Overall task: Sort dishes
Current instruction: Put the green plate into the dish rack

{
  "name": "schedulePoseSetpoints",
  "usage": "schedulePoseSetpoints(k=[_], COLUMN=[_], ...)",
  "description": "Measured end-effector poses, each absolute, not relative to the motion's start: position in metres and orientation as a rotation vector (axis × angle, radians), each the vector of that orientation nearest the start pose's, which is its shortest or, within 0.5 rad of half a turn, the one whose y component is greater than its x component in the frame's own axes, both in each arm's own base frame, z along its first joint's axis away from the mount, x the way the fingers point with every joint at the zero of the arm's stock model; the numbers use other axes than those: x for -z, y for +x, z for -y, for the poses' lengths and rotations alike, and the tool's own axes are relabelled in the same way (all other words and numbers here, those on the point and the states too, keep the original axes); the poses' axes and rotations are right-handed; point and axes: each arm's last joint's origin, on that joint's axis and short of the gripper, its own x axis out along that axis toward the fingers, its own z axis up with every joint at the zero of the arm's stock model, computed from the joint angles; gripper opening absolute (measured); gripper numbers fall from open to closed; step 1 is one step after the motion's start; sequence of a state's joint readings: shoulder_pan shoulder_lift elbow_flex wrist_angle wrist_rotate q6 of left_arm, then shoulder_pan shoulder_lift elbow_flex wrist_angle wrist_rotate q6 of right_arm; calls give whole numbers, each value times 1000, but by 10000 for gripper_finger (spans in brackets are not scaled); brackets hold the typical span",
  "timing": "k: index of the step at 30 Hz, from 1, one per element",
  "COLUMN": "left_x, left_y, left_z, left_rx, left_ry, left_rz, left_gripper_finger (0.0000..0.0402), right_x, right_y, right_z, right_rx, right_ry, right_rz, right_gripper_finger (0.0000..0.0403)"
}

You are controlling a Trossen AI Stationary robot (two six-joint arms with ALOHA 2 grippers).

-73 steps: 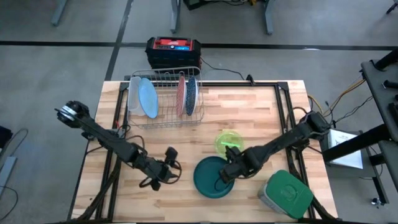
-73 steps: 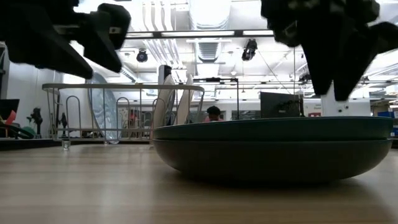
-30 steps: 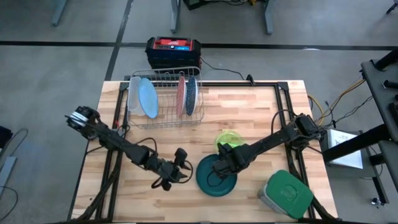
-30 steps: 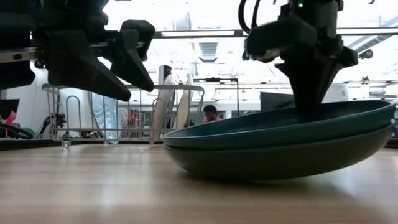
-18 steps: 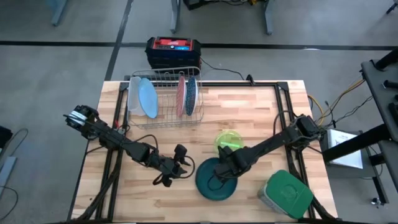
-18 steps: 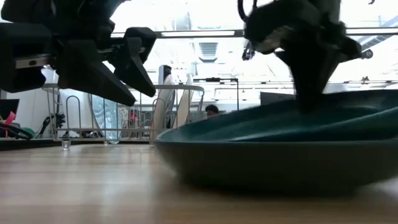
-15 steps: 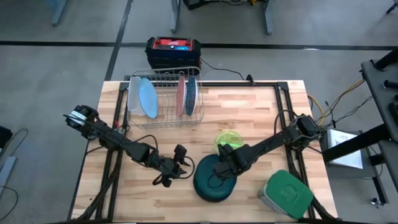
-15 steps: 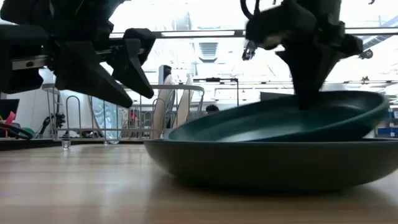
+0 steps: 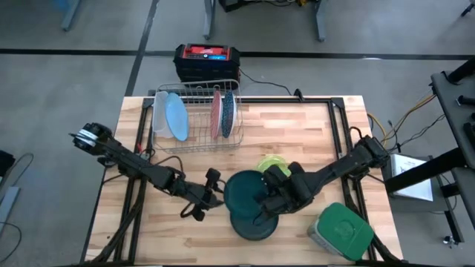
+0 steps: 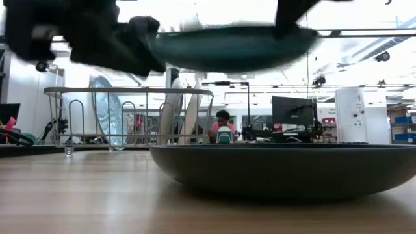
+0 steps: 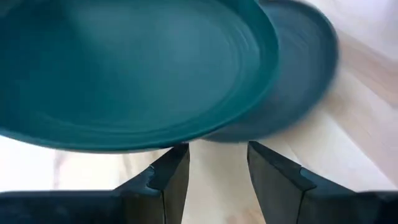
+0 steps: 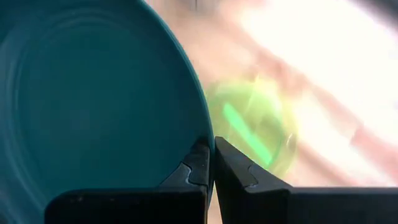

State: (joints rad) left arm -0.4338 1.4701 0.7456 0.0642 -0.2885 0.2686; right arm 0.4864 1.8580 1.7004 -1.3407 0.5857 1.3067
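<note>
A dark teal plate point(image 9: 239, 189) hangs above a second dark teal dish point(image 9: 256, 226), which rests on the table by its base point(image 10: 286, 179). My right gripper point(image 9: 266, 196) reaches in from the table's right and is shut on the raised plate point(image 12: 93, 106). My left gripper point(image 9: 214, 194) stands open just left of that plate point(image 11: 124, 68), with nothing between its fingers point(image 11: 214, 165). A lime green bowl point(image 9: 273, 165) sits on the table just beyond the right gripper. My right gripper pinches the plate's rim point(image 12: 200, 140) on its right side between the two shut fingers. The fingers come slanting down from the table's right. The plate is lifted clear of the dish below and hangs about level point(image 10: 227, 45).
A wire rack point(image 9: 197, 115) at the far left of the table holds light blue, reddish and other plates on edge. A grey container with a green lid point(image 9: 341, 230) stands at the near right corner. Bare wood lies at the near left.
My right gripper has gone up, tipping further down, and has taken the upper teal plate with it. The plate was tilted on the lower dish and now hangs clear above it, shifted a little left. The lower dish has stayed on the table.
</note>
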Motion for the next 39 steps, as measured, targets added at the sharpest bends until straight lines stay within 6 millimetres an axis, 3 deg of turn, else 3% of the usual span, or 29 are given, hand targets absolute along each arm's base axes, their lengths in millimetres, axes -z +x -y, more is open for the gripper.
schedulePoseSetpoints(k=[6,15,20,27,33,39], left_x=[-227,-266,-281,-302,-305,-299], left_y=[247,198,170,136,129,128], left_z=[99,77,64,47,42,37], left_rx=[40,9,-4,-53,-125,-286], left_ry=[475,380,379,220,135,132], left_rz=[-491,-262,-217,-99,-89,-147], left_gripper_finger=[152,152,152,154,172,199], right_x=[-303,-301,-300,-301,-308,-321], right_y=[314,323,330,345,370,386], right_z=[-165,-166,-162,-142,-131,-134], right_rx=[885,984,1030,1096,1146,1152], right_ry=[143,-81,-227,-234,-297,-346], right_rz=[-600,-208,-131,-144,-194,-227], right_gripper_finger=[0,0,0,0,0,0])
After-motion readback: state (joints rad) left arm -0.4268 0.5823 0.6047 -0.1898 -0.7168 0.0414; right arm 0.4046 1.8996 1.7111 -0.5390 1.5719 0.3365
